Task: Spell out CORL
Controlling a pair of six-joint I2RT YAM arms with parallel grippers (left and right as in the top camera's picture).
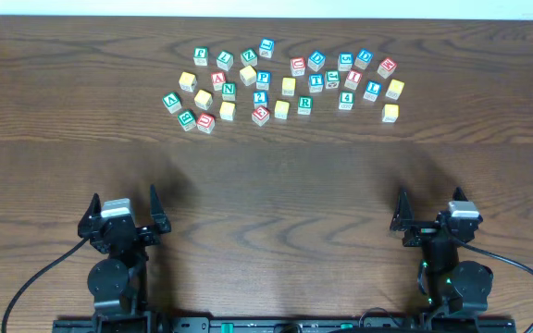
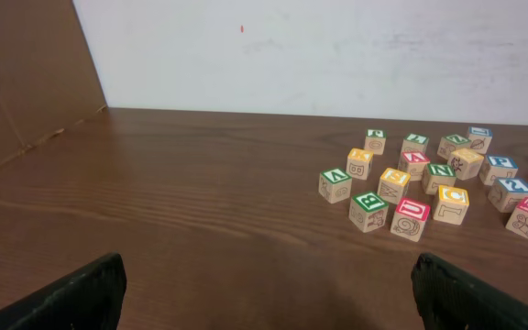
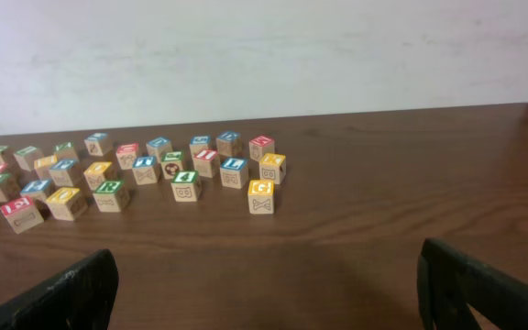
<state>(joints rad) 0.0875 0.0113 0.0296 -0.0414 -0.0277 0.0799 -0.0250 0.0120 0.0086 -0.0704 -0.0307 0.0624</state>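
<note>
Letter cubes lie in a loose cluster at the far side of the table. The green R cube [image 1: 304,104] [image 3: 110,194] sits near the cluster's middle. The blue L cube [image 1: 371,90] [image 3: 235,170] is at its right. Several cubes have pale-yellow tops; one at the front left [image 1: 227,110] [image 2: 451,203] seems to read C. Which cube shows O I cannot make out. My left gripper [image 1: 123,215] [image 2: 266,293] and right gripper [image 1: 433,220] [image 3: 269,289] stand open and empty near the front edge, well short of the cubes.
Red-lettered cubes [image 1: 297,66] and blue number cubes [image 1: 260,97] are mixed into the cluster. Bare wooden table [image 1: 276,185] stretches between the cubes and both grippers. A brown panel [image 2: 26,73] stands at the left, and a white wall runs behind the table.
</note>
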